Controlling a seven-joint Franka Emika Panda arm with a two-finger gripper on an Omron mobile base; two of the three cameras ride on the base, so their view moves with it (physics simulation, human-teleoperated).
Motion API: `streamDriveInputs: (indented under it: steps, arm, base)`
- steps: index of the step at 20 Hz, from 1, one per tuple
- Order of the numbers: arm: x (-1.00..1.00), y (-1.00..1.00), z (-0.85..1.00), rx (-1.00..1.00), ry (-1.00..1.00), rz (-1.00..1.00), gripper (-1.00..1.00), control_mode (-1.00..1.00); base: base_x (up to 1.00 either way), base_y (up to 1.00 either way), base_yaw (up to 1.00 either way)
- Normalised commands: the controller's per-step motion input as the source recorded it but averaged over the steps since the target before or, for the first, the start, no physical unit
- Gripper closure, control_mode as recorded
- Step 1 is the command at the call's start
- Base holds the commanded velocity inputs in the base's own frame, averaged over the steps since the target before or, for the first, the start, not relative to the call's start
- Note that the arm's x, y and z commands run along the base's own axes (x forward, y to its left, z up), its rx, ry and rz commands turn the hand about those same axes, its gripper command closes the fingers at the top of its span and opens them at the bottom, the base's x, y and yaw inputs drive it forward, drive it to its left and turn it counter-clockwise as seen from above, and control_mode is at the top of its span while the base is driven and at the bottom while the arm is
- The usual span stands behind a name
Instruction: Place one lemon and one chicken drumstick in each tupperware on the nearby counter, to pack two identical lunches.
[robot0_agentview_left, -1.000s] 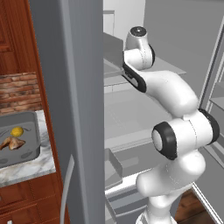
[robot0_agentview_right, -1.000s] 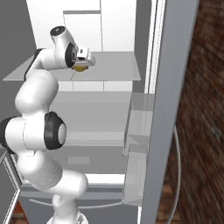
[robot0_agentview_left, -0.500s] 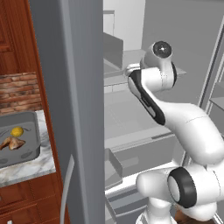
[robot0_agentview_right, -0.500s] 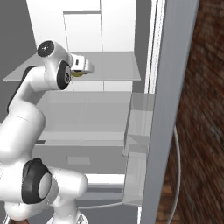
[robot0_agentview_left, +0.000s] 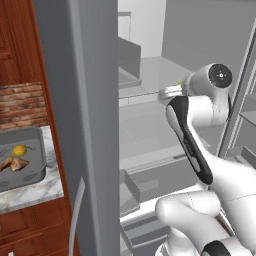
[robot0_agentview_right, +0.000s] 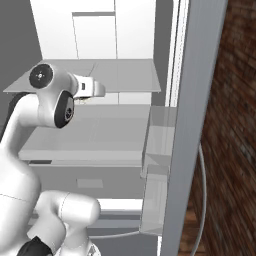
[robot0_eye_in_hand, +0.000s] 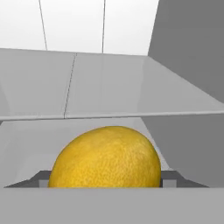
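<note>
My gripper (robot0_eye_in_hand: 105, 180) is shut on a yellow lemon (robot0_eye_in_hand: 105, 157), which bulges up between the two dark fingertips (robot0_eye_in_hand: 40, 176) in the hand view. The hand (robot0_agentview_left: 169, 93) hovers inside the open fridge over a shelf, with a sliver of the lemon (robot0_agentview_left: 179, 84) showing behind it. From the other side the gripper (robot0_agentview_right: 96, 90) points right, above the shelf. The dark grey tupperware (robot0_agentview_left: 36, 136) sits on the marbled counter (robot0_agentview_left: 35, 192) at the far left. It holds another lemon (robot0_agentview_left: 19, 150) and a chicken drumstick (robot0_agentview_left: 12, 163).
The grey edge of the fridge door (robot0_agentview_left: 85, 125) stands between the arm and the counter. Glass shelves (robot0_agentview_right: 115, 75) run across the fridge, and door bins (robot0_agentview_right: 160, 135) hang to the right. A brick wall (robot0_agentview_right: 230, 125) and reddish wooden cabinets (robot0_agentview_left: 20, 40) flank the fridge.
The arm has swung and its elbow has dropped. The hand has moved toward the fridge's front and a little lower, and the lemon has stayed in its grip.
</note>
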Motion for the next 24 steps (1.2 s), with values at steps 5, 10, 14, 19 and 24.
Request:
streamDriveInputs:
  steps: [5,10,14,19,24]
  arm:
    - [-1.00,0.00,0.55,0.00,0.36,0.04,1.00,-1.00]
    - [-1.00,0.00,0.29,0.00,0.29,0.07,1.00,-1.00]
    - [-0.88,0.00,-0.21,0.00,0.15,0.13,1.00,-1.00]
    - [0.00,0.00,0.00,0.00,0.00,0.00,1.00,1.00]
    - [0.00,0.00,0.00,0.00,0.00,0.00,1.00,1.00]
  base:
    - [0.00,0.00,0.00]
    - [0.00,0.00,0.00]
    - [0.00,0.00,0.00]
    - [-1.00,0.00,0.12]
    - [-1.00,0.00,0.06]
